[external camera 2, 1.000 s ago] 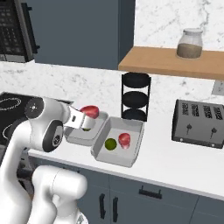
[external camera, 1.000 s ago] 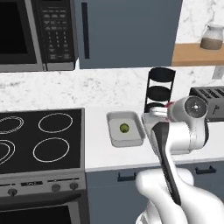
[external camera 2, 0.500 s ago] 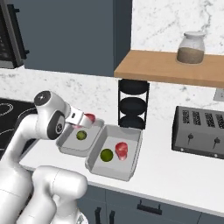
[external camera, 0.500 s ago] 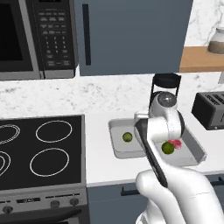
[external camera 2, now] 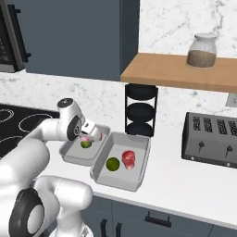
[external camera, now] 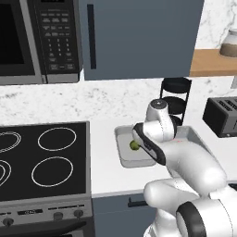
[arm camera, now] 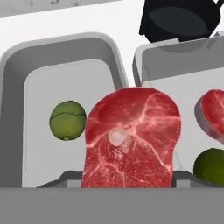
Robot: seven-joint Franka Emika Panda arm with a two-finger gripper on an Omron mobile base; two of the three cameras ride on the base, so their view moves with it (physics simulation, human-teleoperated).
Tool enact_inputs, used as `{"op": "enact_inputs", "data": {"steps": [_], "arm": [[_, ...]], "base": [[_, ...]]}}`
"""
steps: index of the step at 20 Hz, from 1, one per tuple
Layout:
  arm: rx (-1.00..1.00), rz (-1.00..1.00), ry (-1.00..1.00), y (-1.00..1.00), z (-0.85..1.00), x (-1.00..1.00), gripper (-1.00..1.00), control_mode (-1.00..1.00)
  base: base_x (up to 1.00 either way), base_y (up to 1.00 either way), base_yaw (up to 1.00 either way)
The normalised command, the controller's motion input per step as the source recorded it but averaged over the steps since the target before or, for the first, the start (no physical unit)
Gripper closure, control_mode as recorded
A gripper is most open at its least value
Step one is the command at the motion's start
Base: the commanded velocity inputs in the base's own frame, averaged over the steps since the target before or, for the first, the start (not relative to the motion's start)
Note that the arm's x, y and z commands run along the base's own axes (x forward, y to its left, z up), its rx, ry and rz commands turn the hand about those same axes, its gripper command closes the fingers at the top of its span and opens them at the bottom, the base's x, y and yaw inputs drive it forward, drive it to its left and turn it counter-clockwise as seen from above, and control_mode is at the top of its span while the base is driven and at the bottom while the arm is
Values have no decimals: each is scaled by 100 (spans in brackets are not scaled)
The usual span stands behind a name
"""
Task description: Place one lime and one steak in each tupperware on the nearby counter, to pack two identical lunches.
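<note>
My jaws (arm camera: 127, 186) are clenched on a chunky red-pink marbled steak piece (arm camera: 131, 138), holding it above the smaller shallow light-grey rectangular tub (arm camera: 17, 109). Inside that tub a small round olive-green lime (arm camera: 67, 120) lies on the floor, just beside the held meat as I look down. Touching its side stands the larger light-grey tub (external camera 2: 141, 169), which holds a second red-pink steak piece (external camera 2: 128, 158) and a second darker green lime (external camera 2: 113, 163) close together. Both tubs rest on the white tabletop (external camera 2: 185, 183). Behind the larger tub stands a black three-tier round rack (external camera 2: 140, 110), and a dark toaster (external camera 2: 210, 140) sits well apart to its right.
</note>
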Motion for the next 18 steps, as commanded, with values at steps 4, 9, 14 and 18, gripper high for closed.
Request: {"op": "enact_inputs", "data": {"steps": [4, 9, 14, 18], "arm": [[0, 0, 0, 12, -54, 55, 100, -100], [0, 0, -1, 0, -26, 47, -100, -100], [-3, -3, 2, 31, -17, 40, -100, -100], [-1, -3, 24, 11, -13, -4, -100, -100]], "base": [[0, 0, 0], [0, 0, 0], [0, 0, 0], [0, 0, 0]]}}
